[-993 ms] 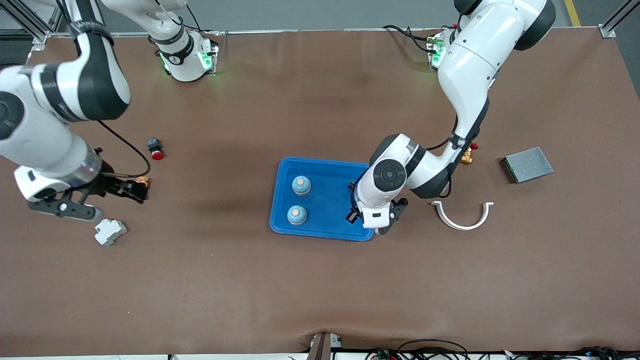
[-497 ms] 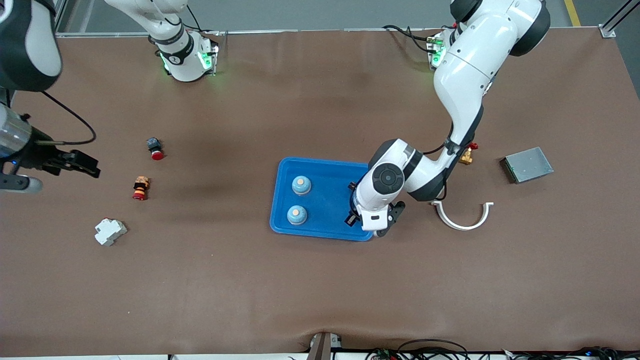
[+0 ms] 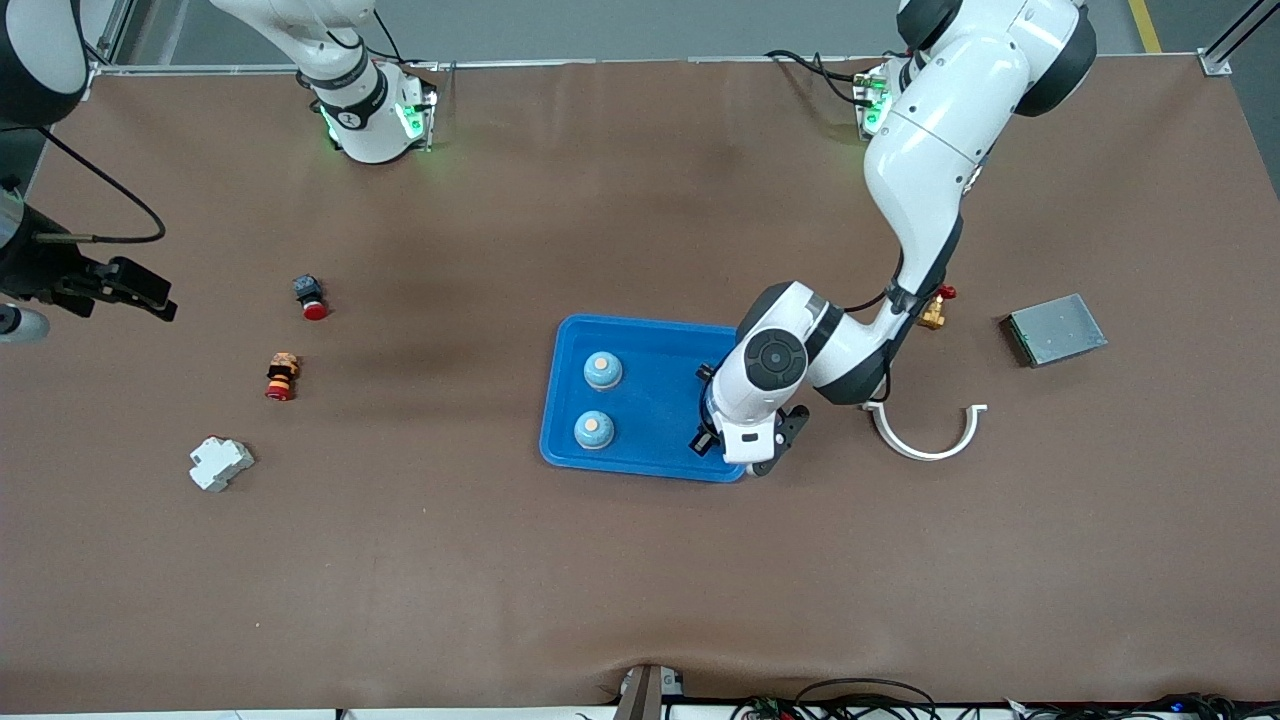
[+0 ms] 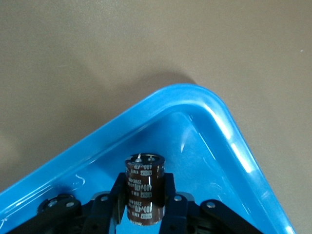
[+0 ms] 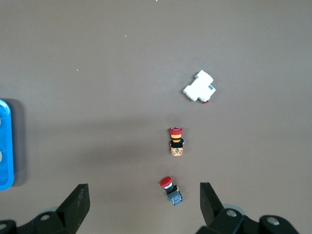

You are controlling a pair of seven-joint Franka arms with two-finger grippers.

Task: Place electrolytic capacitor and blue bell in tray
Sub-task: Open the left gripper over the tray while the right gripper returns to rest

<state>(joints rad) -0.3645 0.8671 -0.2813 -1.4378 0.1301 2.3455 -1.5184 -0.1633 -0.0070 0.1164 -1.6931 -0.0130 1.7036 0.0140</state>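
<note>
The blue tray [image 3: 650, 400] lies mid-table, and two blue bells [image 3: 602, 370] [image 3: 593, 430] stand in it. My left gripper [image 3: 712, 425] is over the tray's corner toward the left arm's end. It is shut on a dark brown electrolytic capacitor [image 4: 145, 187], which stands upright between the fingers [image 4: 144, 195] just inside the tray rim [image 4: 214, 112]. My right gripper [image 3: 140, 290] hangs high over the right arm's end of the table. It is open with nothing between its fingers [image 5: 144, 195].
A red push button [image 3: 310, 297], an orange-and-red button [image 3: 281, 376] and a white breaker [image 3: 220, 463] lie toward the right arm's end. A white curved bracket [image 3: 925, 435], a brass fitting [image 3: 935, 312] and a grey metal box [image 3: 1057, 329] lie toward the left arm's end.
My right gripper has drawn away from the orange-and-red button, rising toward the right arm's end of the table; the button stays on the table. The left gripper has barely shifted.
</note>
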